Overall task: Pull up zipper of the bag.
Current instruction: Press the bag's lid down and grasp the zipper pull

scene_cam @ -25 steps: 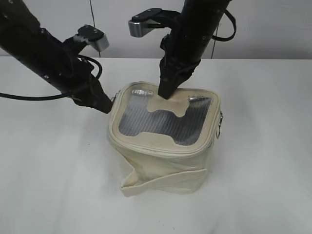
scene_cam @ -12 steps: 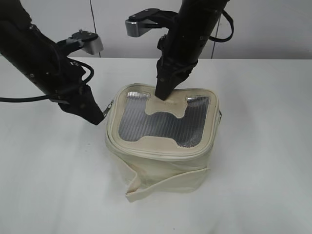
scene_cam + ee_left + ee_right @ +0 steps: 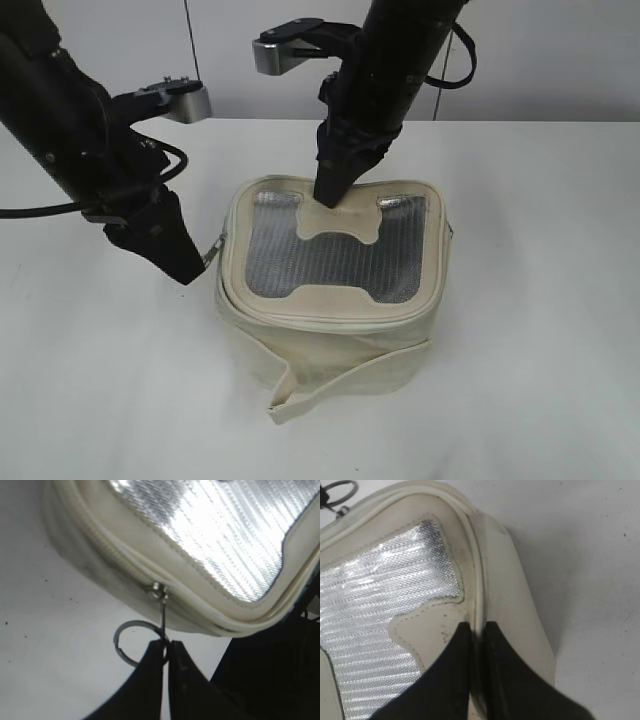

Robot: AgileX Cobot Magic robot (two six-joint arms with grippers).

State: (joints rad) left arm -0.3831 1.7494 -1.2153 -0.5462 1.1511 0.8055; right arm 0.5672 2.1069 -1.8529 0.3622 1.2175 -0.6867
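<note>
While the left end effector (image 3: 165, 647) pinches the small silver zipper pull (image 3: 162, 611) on the boxy cream-white fabric bag (image 3: 330, 330), the right end effector (image 3: 476, 630) nips its rear rim — fingertips partly hidden.

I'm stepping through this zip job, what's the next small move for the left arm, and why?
Probably keep drawing the zipper pull along the track toward the bag's near corner. The left gripper is shut on the pull beside its ring, and the right gripper pinches the far rim, steadying the bag.
</note>
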